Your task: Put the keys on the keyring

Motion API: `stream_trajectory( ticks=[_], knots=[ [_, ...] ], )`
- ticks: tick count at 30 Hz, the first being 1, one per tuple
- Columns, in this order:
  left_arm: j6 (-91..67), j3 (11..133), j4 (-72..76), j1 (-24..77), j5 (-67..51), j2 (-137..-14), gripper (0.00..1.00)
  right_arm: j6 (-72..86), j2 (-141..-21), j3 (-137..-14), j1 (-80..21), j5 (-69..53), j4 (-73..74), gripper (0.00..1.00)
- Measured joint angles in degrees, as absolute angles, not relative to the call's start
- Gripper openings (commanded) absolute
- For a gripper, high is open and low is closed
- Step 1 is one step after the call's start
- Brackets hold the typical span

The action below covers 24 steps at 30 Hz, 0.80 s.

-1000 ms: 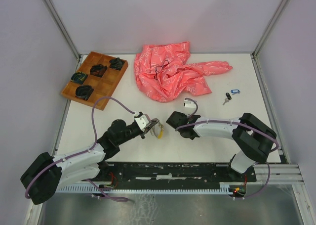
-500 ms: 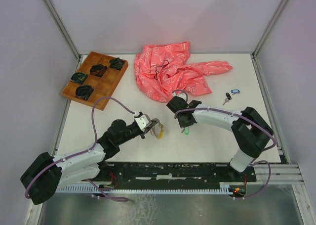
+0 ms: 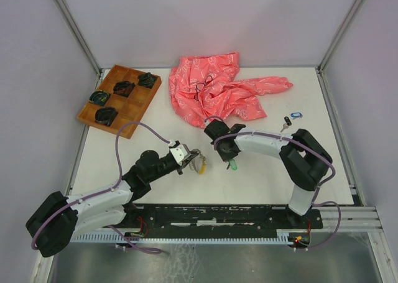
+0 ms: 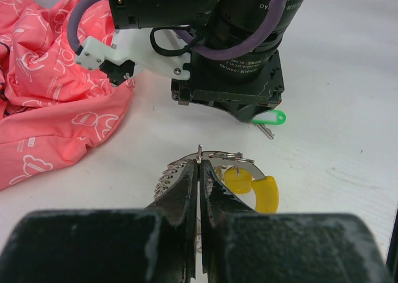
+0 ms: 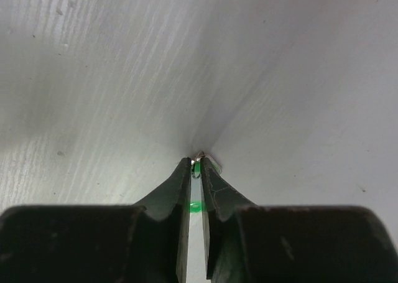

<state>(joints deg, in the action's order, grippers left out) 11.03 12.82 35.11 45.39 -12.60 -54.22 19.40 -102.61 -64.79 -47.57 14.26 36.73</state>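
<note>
Under the tips of the right claw (image 3: 229, 158), the green key (image 4: 269, 117) now shows against the white table (image 3: 267, 171), its tag poking out from beneath the wrist. A second ago it was hidden behind the claw. Since then the right arm has drawn its elbow back, swung the claw a little toward the pink cloth (image 3: 214, 93) and tipped it down. Its jaws stand a thin slit apart with the green tag in the slit. Whether they grip it or are letting go, I cannot tell. That looks like a regrip rather than threading, so the green key is judged not yet on the ring.

The left claw (image 4: 199, 171) has not moved. Its jaws are pressed together on the keyring (image 4: 214, 153), held just beside the right claw, with the yellow key (image 4: 261, 193) already hanging from it. The blue key (image 3: 295, 115) and black key (image 3: 286, 122) lie well beyond the right claw, unmoved.
</note>
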Motion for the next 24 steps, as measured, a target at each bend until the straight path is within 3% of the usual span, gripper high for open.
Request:
stream_trajectory(
  ticks=[4,9,24],
  knots=[
    [11.0,12.9,35.0,45.4,-12.6,-54.2,0.03,19.0,-101.4,-63.4,-47.6,13.8,35.3,0.31],
    [11.0,13.0,34.8,45.4,-12.6,-54.2,0.03,18.9,-95.9,-58.9,-47.6,14.0,33.3,0.34],
    [11.0,13.2,34.4,45.4,-12.6,-54.2,0.03,18.3,-93.4,-51.6,-49.3,17.1,24.4,0.24]
  ],
)
